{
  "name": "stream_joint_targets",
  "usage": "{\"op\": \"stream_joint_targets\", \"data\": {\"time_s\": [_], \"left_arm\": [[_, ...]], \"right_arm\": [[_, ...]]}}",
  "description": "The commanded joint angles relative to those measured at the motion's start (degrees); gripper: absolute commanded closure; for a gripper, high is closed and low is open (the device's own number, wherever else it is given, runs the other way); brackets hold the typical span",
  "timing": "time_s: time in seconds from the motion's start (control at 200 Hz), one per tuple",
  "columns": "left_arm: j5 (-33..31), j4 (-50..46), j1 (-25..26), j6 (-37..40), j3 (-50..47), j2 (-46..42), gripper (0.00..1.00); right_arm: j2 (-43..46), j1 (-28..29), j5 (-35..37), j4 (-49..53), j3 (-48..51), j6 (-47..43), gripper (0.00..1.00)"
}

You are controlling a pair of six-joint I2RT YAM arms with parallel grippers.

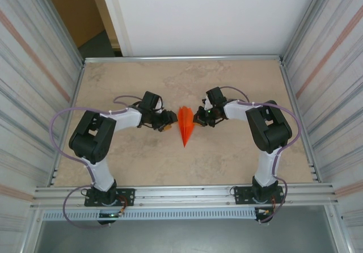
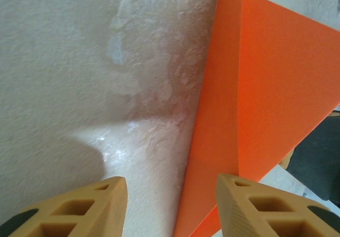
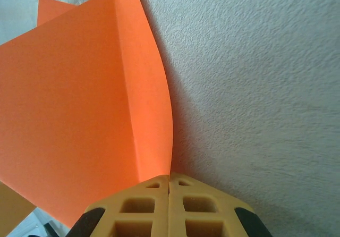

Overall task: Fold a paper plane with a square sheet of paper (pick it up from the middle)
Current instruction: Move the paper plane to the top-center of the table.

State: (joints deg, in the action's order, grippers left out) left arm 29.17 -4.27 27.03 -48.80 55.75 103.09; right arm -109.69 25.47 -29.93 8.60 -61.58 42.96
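The square sheet of paper stands folded as a narrow orange paper plane (image 1: 185, 125) on the table between both arms, its point toward the near edge. My right gripper (image 1: 197, 117) is at its right side. In the right wrist view the yellow fingertips (image 3: 169, 181) are pressed together with the edge of the plane's wing (image 3: 149, 115) running into the seam between them. My left gripper (image 1: 169, 122) is at the plane's left side. Its fingers (image 2: 172, 194) stand apart, and the plane's left flap (image 2: 218, 130) passes between them close to the right finger, unclamped.
The beige table (image 1: 227, 156) is flanked by pale striped surfaces at left (image 1: 34, 77) and right (image 1: 332, 77). An aluminium rail (image 1: 181, 193) carrying both arm bases runs along the near edge. The dark body of the right gripper (image 2: 319, 157) shows behind the paper.
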Motion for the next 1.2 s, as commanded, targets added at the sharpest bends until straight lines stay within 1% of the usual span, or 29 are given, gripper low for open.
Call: {"op": "stream_joint_targets", "data": {"time_s": [0.0, 0.06, 0.165, 0.316, 0.366, 0.466, 0.551, 0.661, 0.802, 0.957, 1.087, 1.198], "left_arm": [[1.97, 1.82, 0.57, -0.25, 1.65, 0.05, 0.52], [1.84, 1.90, 0.57, -0.25, 1.69, 0.05, 0.52], [1.61, 2.17, 0.55, -0.25, 1.69, -0.11, 0.55], [-5.03, -1.06, 0.56, -0.42, 0.69, -3.24, 0.56], [-6.02, -0.69, 0.52, -0.27, 0.17, -4.34, 0.56], [-5.06, 2.03, 0.57, 0.09, -0.53, -5.78, 0.52], [-2.48, 4.40, 0.56, -0.07, -0.56, -5.12, 0.49], [-0.67, 3.20, 0.83, 0.08, 1.54, -2.13, 0.50], [1.30, 0.18, 1.18, 1.51, 4.77, 1.34, 0.57], [1.02, -4.93, 1.63, 4.17, 8.61, 4.03, 0.69], [0.91, -10.51, 1.62, 5.78, 12.46, 6.71, 0.81], [-1.04, -13.84, 1.46, 7.24, 14.44, 7.10, 0.93]], "right_arm": [[1.81, -0.23, 0.69, 1.31, 0.24, -0.90, 1.00], [1.81, -0.25, 0.76, 1.43, 0.23, -0.89, 1.00], [1.96, -0.21, 0.93, 1.58, 0.26, -0.88, 1.00], [2.29, -0.31, 1.32, 1.68, 0.20, -0.97, 1.00], [2.21, -0.33, 1.35, 1.77, 0.16, -0.95, 1.00], [2.19, -0.33, 1.20, 1.81, 0.12, -1.02, 1.00], [1.94, -0.33, 1.19, 1.77, 0.12, -0.95, 1.00], [1.94, -0.29, 1.19, 1.77, 0.08, -0.94, 1.00], [1.84, -0.39, 1.05, 1.86, -0.09, -0.95, 1.00], [1.78, -0.26, 0.84, 1.84, -0.09, -1.09, 1.00], [2.18, -0.42, 0.80, 1.86, -0.36, -1.10, 1.00], [3.92, -0.90, 1.13, 1.59, -0.14, -1.13, 1.00]]}}
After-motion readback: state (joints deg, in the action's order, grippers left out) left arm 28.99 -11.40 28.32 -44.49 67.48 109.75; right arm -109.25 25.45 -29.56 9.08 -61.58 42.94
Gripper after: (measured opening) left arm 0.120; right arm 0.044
